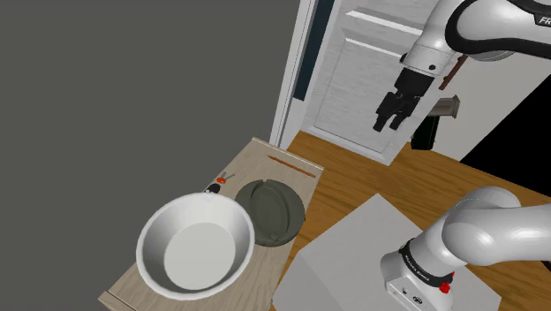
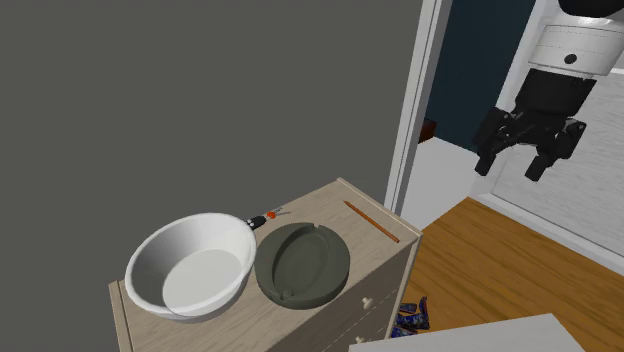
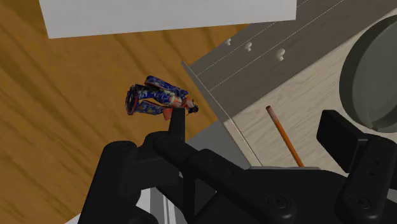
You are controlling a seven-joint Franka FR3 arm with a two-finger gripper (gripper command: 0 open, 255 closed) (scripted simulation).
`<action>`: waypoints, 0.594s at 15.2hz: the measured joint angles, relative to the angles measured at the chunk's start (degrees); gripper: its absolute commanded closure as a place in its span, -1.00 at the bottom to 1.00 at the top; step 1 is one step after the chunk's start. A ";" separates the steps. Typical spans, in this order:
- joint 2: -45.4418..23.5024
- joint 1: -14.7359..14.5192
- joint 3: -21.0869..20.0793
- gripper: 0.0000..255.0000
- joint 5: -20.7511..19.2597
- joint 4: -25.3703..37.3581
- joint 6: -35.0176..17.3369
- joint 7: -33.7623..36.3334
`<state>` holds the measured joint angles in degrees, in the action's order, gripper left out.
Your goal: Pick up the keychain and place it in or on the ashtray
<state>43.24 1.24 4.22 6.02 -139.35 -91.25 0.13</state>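
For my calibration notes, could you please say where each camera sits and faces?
Shoulder view: beside the stand, looking down over the dresser; the arm and gripper show.
Second exterior view: on the dresser's drawer side, looking down; the gripper shows upper right.
Wrist view: on the gripper, looking down past its fingers at the stick.
Both exterior views share the ashtray.

Counted on dresser (image 1: 252, 276) top: one white bowl (image 1: 196, 243), one dark ashtray (image 1: 275, 212), one keychain (image 1: 216, 185), one orange stick (image 1: 291, 165) (plus one blue-patterned bundle (image 3: 156, 98) on floor (image 3: 76, 95)).
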 measured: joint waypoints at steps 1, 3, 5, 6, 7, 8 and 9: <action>0.00 0.00 0.00 -1.00 0.00 0.00 0.00 0.00; -0.14 -0.64 -1.57 -1.00 0.93 -0.77 -1.29 1.49; -1.68 -1.57 -3.72 -1.00 2.19 -1.07 -3.66 3.45; -2.66 -2.15 -5.03 -1.00 2.96 -0.88 -4.80 4.70; -3.22 -2.72 -6.37 -1.00 3.70 -0.96 -5.80 6.01; -3.90 -3.19 -7.54 -1.00 4.27 -1.05 -6.87 7.11; -5.13 -3.59 -8.62 -1.00 4.78 -0.81 -8.16 8.09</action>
<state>38.11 -2.35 -4.40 10.80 -140.16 -99.41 8.22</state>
